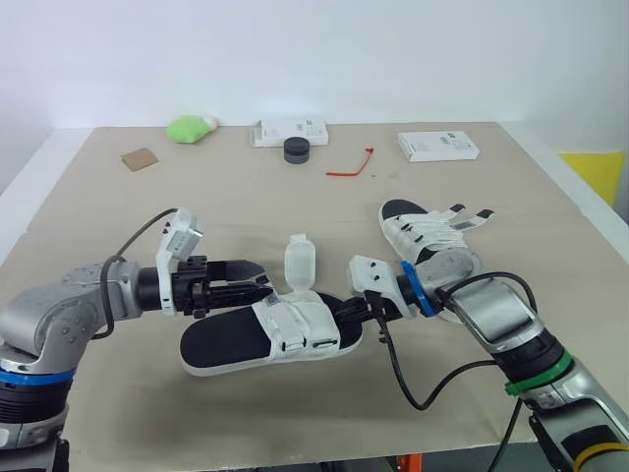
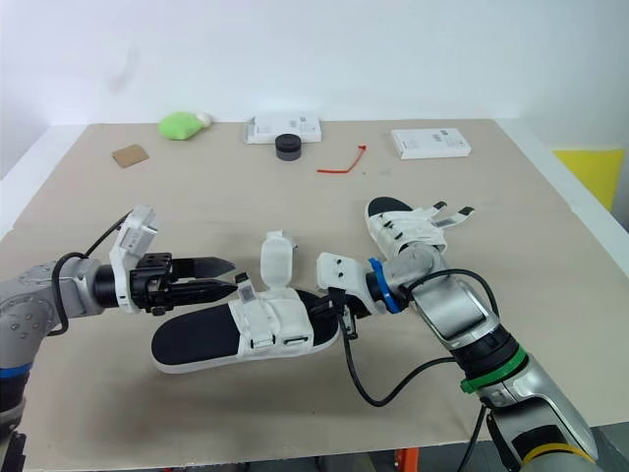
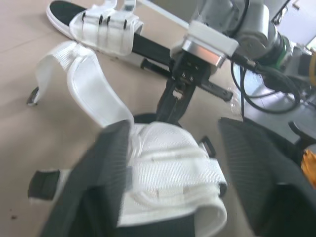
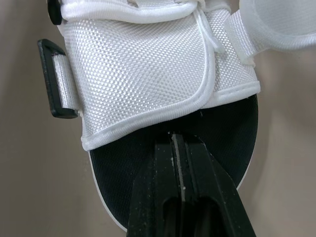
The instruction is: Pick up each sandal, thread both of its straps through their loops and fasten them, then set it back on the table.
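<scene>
Looking along left gripper [image 3: 175,129]: spread wide, straddling white mesh upper of near sandal [image 3: 168,173]. One strap [image 3: 84,84] loose, arching up. Beyond, right gripper [image 3: 170,116], fingers together, tips at sandal's far end. Second sandal [image 3: 98,27] further back on table [image 3: 29,128].

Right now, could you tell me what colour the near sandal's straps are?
White straps on the sandal, clearest in the right wrist view.
</scene>
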Motion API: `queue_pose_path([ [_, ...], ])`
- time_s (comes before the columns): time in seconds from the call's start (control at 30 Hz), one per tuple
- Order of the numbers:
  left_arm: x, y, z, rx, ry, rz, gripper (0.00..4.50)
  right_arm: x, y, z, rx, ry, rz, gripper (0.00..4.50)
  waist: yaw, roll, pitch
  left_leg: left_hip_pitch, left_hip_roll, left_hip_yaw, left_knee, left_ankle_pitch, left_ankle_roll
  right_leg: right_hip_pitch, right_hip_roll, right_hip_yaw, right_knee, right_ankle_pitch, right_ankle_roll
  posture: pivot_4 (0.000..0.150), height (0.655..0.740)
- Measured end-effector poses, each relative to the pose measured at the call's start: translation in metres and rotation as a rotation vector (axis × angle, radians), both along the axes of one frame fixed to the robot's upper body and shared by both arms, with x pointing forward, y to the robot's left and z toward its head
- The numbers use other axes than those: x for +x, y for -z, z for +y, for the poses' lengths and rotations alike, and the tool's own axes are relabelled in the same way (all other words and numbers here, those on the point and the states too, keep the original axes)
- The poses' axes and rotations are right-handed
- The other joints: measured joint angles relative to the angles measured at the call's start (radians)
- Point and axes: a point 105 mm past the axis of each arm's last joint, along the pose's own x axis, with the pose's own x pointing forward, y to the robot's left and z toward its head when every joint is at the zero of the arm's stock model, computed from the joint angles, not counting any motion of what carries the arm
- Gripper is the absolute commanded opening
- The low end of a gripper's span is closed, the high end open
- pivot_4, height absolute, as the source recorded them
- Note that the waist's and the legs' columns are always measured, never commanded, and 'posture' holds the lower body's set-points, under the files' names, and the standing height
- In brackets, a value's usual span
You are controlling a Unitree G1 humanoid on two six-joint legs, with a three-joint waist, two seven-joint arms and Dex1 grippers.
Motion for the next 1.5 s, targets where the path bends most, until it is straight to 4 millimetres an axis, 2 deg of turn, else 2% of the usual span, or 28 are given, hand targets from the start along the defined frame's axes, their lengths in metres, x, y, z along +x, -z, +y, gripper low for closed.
queue_pose_path([
  [0.03, 0.001, 0.002, -0.001, 0.006, -0.008, 0.005, 4.45, 0.000, 0.000, 0.000, 0.003, 0.008, 0.001, 0.00, 0.000, 0.000, 0.000, 0.000, 0.000, 0.000, 0.000, 0.000, 0.000, 0.000, 0.000, 0.000, 0.000, 0.000, 0.000, 0.150, 0.7400],
  [0.27, 0.026, 0.001, -0.006, -0.055, -0.104, 0.062, 4.45, -0.002, -0.001, -0.004, 0.008, 0.037, 0.009, 0.00, 0.005, 0.000, 0.000, -0.001, -0.001, -0.001, 0.001, 0.000, 0.000, 0.000, -0.001, 0.000, 0.000, 0.000, 0.001, 0.150, 0.7400],
  [0.37, 0.043, 0.000, -0.012, -0.112, -0.135, 0.166, 4.45, -0.002, -0.002, -0.003, 0.009, 0.041, 0.006, 0.00, 0.004, 0.000, 0.000, -0.001, -0.002, -0.001, 0.001, 0.000, 0.000, 0.000, -0.001, -0.001, 0.000, 0.000, 0.001, 0.150, 0.7400],
  [0.63, 0.071, 0.008, -0.023, -0.171, -0.155, 0.408, 4.45, -0.003, -0.001, -0.001, 0.016, 0.055, 0.007, 0.00, 0.002, -0.001, 0.000, -0.002, -0.002, -0.004, 0.001, 0.000, 0.000, 0.000, 0.000, -0.003, 0.000, 0.000, 0.000, 0.150, 0.7400],
  [0.83, 0.081, 0.013, -0.025, -0.215, -0.166, 0.522, 4.45, -0.005, 0.000, 0.000, 0.022, 0.061, 0.008, 0.00, 0.001, 0.000, 0.000, -0.002, -0.002, -0.004, 0.000, 0.000, 0.000, 0.000, 0.000, -0.003, 0.000, 0.000, 0.001, 0.150, 0.7400],
  [1.03, 0.081, 0.006, -0.046, -0.229, -0.116, 0.550, 4.45, -0.005, 0.000, 0.000, 0.026, 0.073, 0.008, 0.00, 0.001, 0.000, 0.000, -0.002, -0.002, -0.005, 0.001, 0.000, 0.000, 0.000, 0.000, -0.004, 0.000, 0.000, 0.000, 0.150, 0.7400],
  [1.13, 0.083, 0.004, -0.049, -0.251, -0.117, 0.572, 3.67, -0.005, 0.000, 0.000, 0.027, 0.075, 0.008, 0.00, 0.000, 0.000, 0.000, -0.002, -0.002, -0.006, 0.001, 0.000, -0.001, 0.000, 0.000, -0.004, 0.000, 0.000, 0.000, 0.150, 0.7400],
  [1.27, 0.087, 0.003, -0.048, -0.280, -0.134, 0.621, 1.50, -0.004, -0.001, 0.001, 0.028, 0.075, 0.005, 0.00, 0.000, 0.000, 0.000, -0.002, -0.002, -0.006, 0.001, 0.000, -0.001, 0.000, 0.000, -0.004, 0.001, 0.000, 0.000, 0.150, 0.7400],
  [1.37, 0.087, 0.001, -0.050, -0.286, -0.130, 0.629, 0.11, -0.004, -0.001, 0.001, 0.029, 0.075, 0.005, 0.00, 0.000, 0.000, 0.000, -0.002, -0.002, -0.006, 0.001, 0.000, -0.001, 0.000, 0.000, -0.004, 0.001, 0.000, 0.000, 0.150, 0.7400],
  [1.5, 0.088, 0.000, -0.049, -0.302, -0.134, 0.638, 0.11, -0.003, -0.001, 0.002, 0.032, 0.076, 0.007, 0.00, -0.001, 0.000, 0.000, -0.002, -0.002, -0.007, 0.001, 0.001, -0.002, 0.000, 0.000, -0.005, 0.001, 0.000, 0.000, 0.150, 0.7400],
])
